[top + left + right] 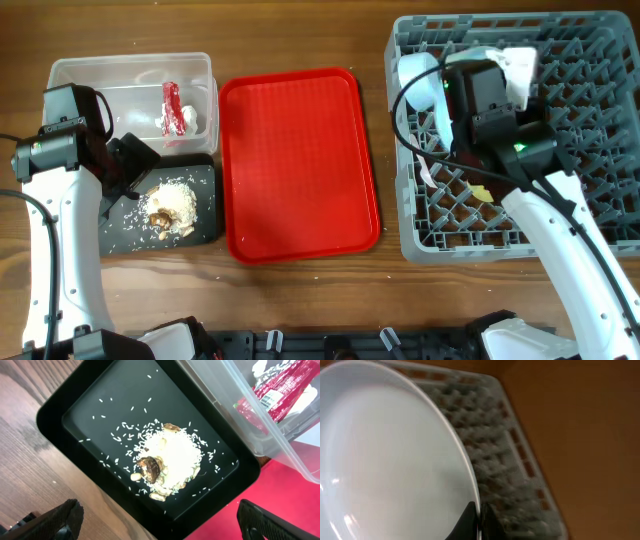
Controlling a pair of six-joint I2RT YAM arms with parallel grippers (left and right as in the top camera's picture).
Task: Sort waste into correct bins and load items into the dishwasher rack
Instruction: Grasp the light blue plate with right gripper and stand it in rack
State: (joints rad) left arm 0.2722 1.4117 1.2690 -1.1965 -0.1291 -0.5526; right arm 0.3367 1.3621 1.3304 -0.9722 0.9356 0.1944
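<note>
Because the right gripper (479, 519) has its two dark fingers pressed on the rim of the light blue plate (385, 460), one on each face, the hold is only on a thin edge, and this decides how the step should be done. Behind the plate the pegs of the dishwasher rack (512, 455) are seen, blurred. From above, the right arm is over the far left part of the rack (600, 130), so I judge that the step in hand is to set the plate down between two rows of pegs. To do it well, the plate should go down straight, with its lower edge in a gap between pegs and not on top of one. The fingers should open only when the rack carries the weight, otherwise the plate may tip or slip out of the pinch. The wrist should not twist, because a smooth rim turns easily between two pads.

The left gripper (157, 515) hangs with its fingers spread wide and holds nothing, above the black tray (55, 415), where the rice-like food scraps (170, 455) lie in a heap. Just beside it, the clear tub (230, 395) contains the red sachet wrapper (280, 387). The red serving tray (300, 160) lies between the bins and the rack.
</note>
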